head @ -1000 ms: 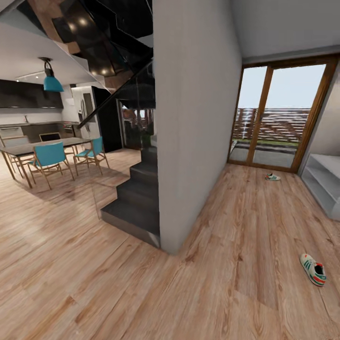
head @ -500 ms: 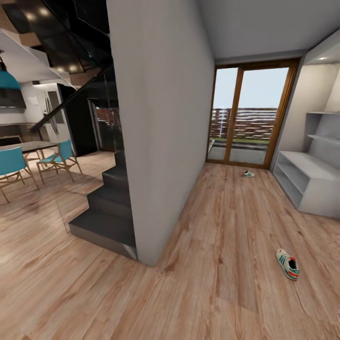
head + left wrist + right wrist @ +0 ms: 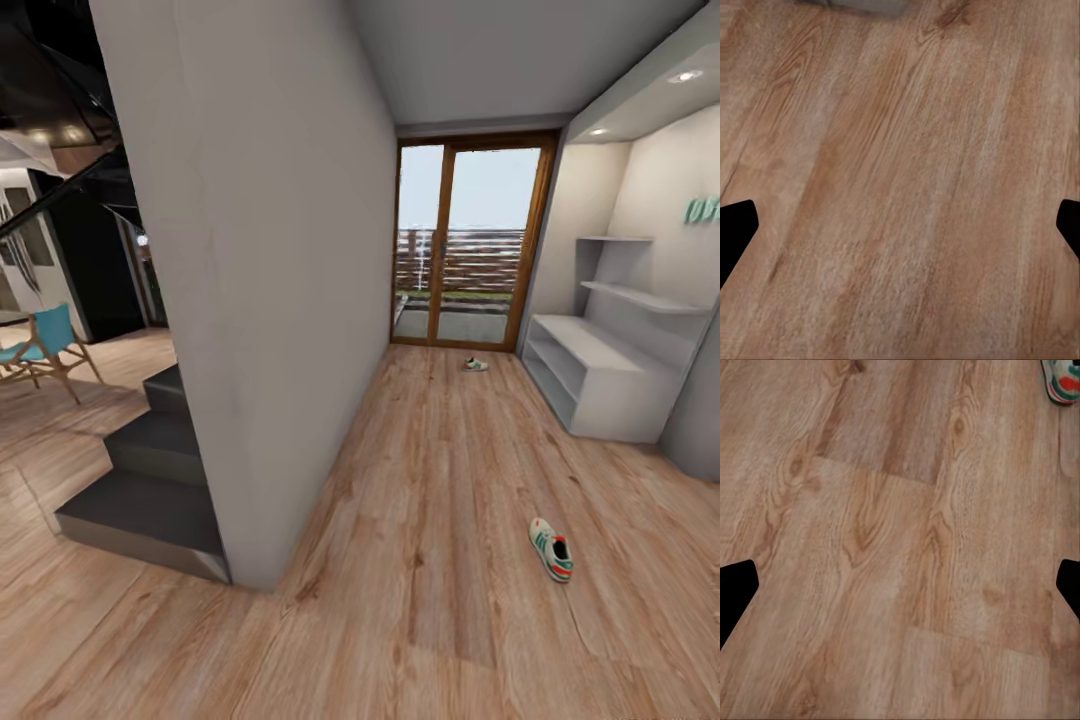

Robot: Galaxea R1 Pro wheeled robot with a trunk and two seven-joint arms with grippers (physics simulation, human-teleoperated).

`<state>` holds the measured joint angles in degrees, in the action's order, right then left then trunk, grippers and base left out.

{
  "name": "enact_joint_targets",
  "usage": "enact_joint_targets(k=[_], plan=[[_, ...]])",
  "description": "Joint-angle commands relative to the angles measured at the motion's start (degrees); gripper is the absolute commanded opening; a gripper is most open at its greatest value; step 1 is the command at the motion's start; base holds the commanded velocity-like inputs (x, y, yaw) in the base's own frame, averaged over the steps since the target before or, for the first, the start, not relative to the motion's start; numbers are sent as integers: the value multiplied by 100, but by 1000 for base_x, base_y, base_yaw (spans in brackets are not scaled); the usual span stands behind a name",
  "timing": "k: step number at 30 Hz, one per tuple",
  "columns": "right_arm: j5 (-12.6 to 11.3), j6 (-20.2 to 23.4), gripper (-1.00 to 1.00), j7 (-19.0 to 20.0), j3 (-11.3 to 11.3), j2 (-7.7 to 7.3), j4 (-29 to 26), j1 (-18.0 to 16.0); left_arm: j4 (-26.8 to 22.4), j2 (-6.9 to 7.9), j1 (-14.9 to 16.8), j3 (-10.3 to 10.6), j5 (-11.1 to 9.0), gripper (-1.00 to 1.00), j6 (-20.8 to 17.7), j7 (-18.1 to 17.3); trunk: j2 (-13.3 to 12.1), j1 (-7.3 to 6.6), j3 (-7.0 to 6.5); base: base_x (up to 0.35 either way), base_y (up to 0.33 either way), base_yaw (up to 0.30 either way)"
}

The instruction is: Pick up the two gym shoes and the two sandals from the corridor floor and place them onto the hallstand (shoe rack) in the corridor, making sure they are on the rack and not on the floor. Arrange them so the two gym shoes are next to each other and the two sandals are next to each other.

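Head view: cream gym shoe, green stripes, on corridor floor.

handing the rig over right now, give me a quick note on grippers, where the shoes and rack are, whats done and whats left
Left gripper: open, empty, over bare corridor floor.
Right gripper: open, empty, over floor, with a gym shoe's end at the frame corner.
Near gym shoe: on the floor ahead and to the right.
Far gym shoe: on the floor by the glass door, just off the hallstand's end.
Hallstand: against the right wall, shelves look bare from here.
Sandals: I can't point to them from these views.
Done: nothing placed yet.
Left: both gym shoes side by side on the rack, then find the sandals and set them together.
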<state>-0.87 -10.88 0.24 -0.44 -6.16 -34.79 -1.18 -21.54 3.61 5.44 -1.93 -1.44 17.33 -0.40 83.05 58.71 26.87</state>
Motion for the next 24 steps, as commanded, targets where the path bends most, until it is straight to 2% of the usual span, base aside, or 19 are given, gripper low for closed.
enact_joint_targets(k=[1, 24], plan=[[-9, -20, 100, 2, 0, 1, 7, -5, 1, -1, 1, -9, -14, 100, 16, -4, 3, 2, 6, 227, -223, -268], [-9, -20, 100, 10, 0, -1, -1, -5, 1, 0, 1, -9, -14, 100, 16, -4, 3, 2, 22, 236, -205, -265]])
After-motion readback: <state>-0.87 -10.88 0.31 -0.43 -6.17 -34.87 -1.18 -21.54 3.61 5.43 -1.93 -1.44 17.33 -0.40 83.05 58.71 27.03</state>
